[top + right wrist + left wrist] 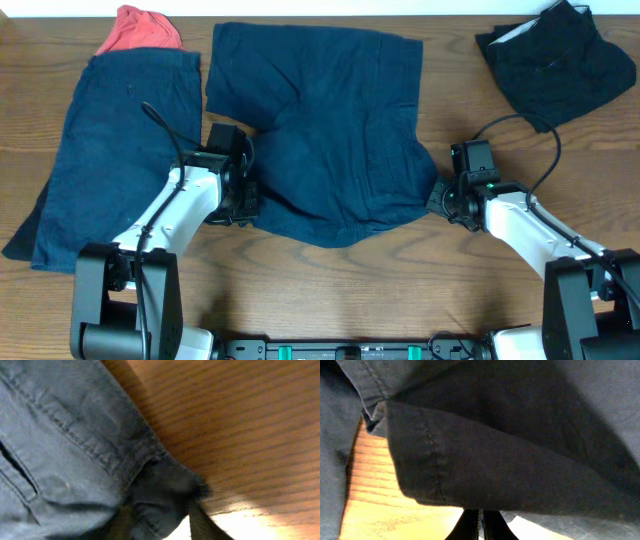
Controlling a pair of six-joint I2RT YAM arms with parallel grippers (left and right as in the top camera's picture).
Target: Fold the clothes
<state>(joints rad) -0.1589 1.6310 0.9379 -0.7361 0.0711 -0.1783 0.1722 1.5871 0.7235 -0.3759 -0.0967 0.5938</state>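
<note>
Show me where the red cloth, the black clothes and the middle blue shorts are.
red cloth [140, 32]: overhead view, middle of its visible part
black clothes [560, 65]: overhead view, centre of the pile
middle blue shorts [330, 130]: overhead view, centre of the fabric

Overhead faces straight down; both wrist views sit close against, seemingly, the middle shorts [330, 130].

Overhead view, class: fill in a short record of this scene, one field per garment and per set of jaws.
middle garment: dark navy cotton shorts, spread out, rumpled
left garment: second navy cotton shorts, lying flat
far-left top: red crumpled cloth, at that garment's upper edge
right garment: near-black bunched cotton garment, far corner
left jaws: shut on middle shorts' left edge
right jaws: around its right corner; grip unclear
surface: brown wooden table
</note>
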